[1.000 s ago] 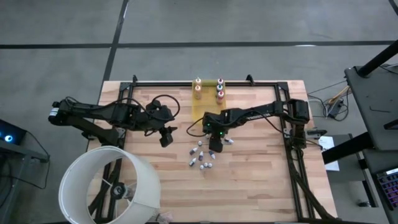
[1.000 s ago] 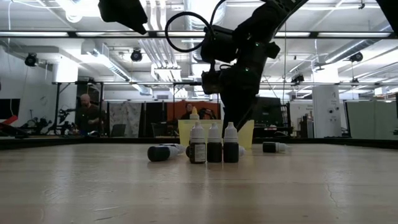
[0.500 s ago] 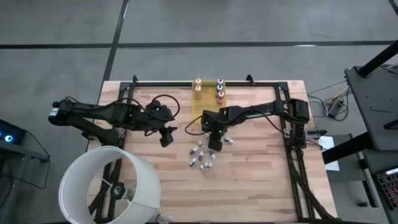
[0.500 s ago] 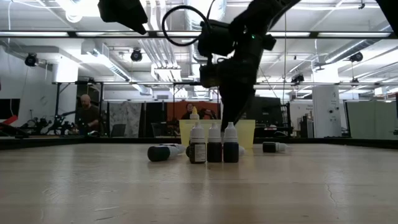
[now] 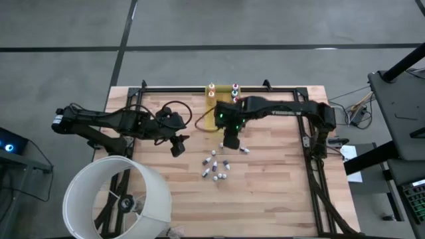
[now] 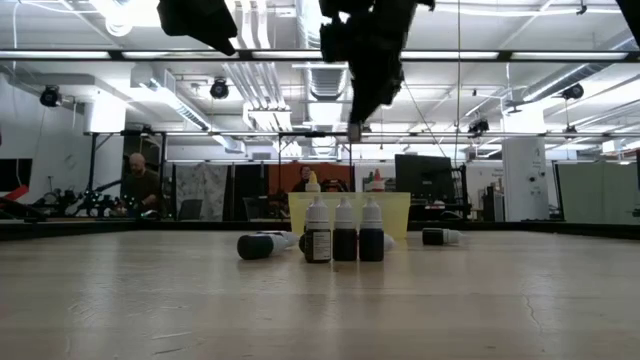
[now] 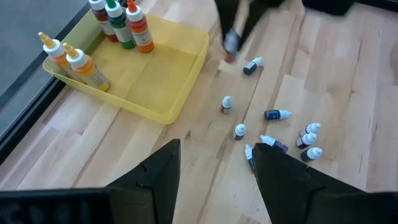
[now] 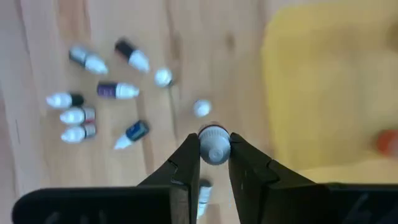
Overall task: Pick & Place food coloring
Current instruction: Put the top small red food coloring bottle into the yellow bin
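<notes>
The counter [image 5: 279, 166] carried a yellow tray [image 7: 158, 74] holding five bottles [image 7: 127, 25]; about ten [image 5: 216, 166] lay loose. The right claw [image 8: 214, 149] gripped one bottle [image 8: 214, 144] near the tray. The left claw [image 7: 214, 168] waited open, empty

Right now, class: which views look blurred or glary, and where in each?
Right wrist view: soft throughout, the tray a yellow smear, the held bottle between the right gripper fingers still readable. Left wrist view: the right arm is motion-blurred, the loose bottles are sharp. Low view: ceiling lights glare, the arms are dark silhouettes. High view: evenly lit.
</notes>
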Robot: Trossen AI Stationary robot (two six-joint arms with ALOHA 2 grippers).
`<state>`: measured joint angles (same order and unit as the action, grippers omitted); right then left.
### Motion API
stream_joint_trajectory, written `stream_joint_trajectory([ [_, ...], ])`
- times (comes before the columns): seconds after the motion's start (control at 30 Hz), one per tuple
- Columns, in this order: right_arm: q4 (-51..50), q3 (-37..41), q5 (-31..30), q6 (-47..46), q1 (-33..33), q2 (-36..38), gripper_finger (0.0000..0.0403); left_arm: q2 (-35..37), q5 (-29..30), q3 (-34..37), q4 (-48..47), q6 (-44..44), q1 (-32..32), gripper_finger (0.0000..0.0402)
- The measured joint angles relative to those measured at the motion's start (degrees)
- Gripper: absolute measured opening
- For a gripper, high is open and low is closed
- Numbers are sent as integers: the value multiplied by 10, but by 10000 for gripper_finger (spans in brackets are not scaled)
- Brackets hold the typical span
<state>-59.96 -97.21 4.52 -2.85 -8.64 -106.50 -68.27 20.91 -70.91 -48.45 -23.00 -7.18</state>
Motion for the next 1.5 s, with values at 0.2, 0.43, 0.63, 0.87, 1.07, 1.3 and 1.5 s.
stream_joint_trajectory([
  [0.2,-25,-57,0,-19,-35,23,56,0,0,0,0,-2,0,172],
  [0.43,-47,-105,0,-16,-92,19,56,0,0,0,0,-7,0,172],
  [0.63,-43,-93,5,6,-118,-3,56,0,0,0,0,-8,0,172],
  [0.87,19,-43,25,14,-131,-21,56,0,0,0,0,-9,0,172],
  [1.07,42,-36,30,17,-138,-66,56,0,0,0,1,-9,0,172],
  [1.3,67,-67,31,5,-150,-142,56,0,0,0,3,-12,0,172],
  [1.5,67,-111,31,1,-156,-186,56,0,0,0,3,-15,0,172],
])
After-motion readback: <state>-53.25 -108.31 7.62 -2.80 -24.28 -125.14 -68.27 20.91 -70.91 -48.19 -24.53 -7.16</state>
